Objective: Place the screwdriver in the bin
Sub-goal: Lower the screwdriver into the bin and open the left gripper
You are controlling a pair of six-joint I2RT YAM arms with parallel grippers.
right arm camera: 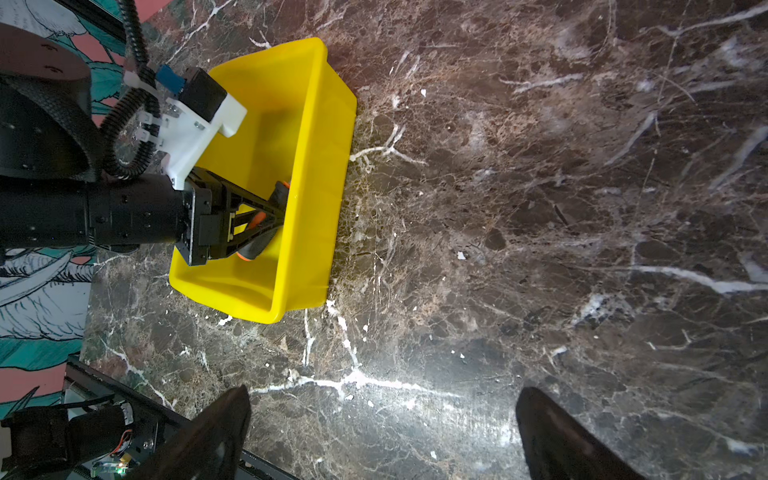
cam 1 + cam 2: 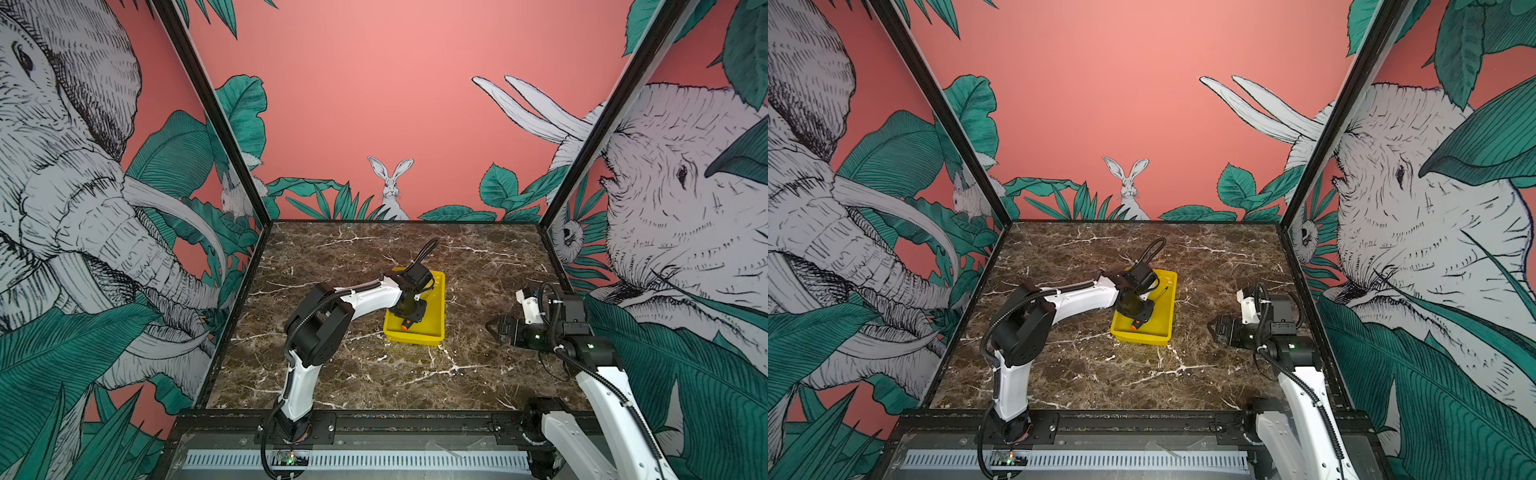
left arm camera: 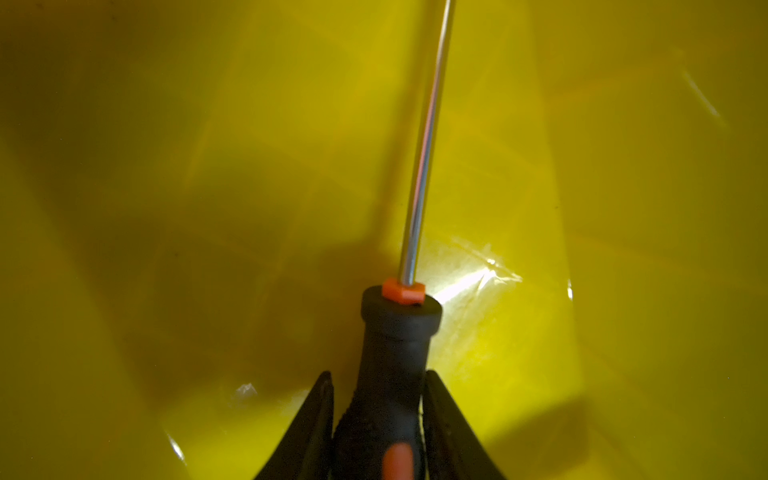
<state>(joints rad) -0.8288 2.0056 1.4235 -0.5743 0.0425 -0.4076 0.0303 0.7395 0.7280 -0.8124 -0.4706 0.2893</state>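
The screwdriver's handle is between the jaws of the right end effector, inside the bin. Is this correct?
No: the handle of the screwdriver is between the jaws of the left end effector, inside the bin. The left wrist view shows it.

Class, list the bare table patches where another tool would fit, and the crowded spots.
Free table: between bin and right arm; behind the bin to the back wall; the near strip before it. Crowded: inside the bin, left arm and screwdriver.
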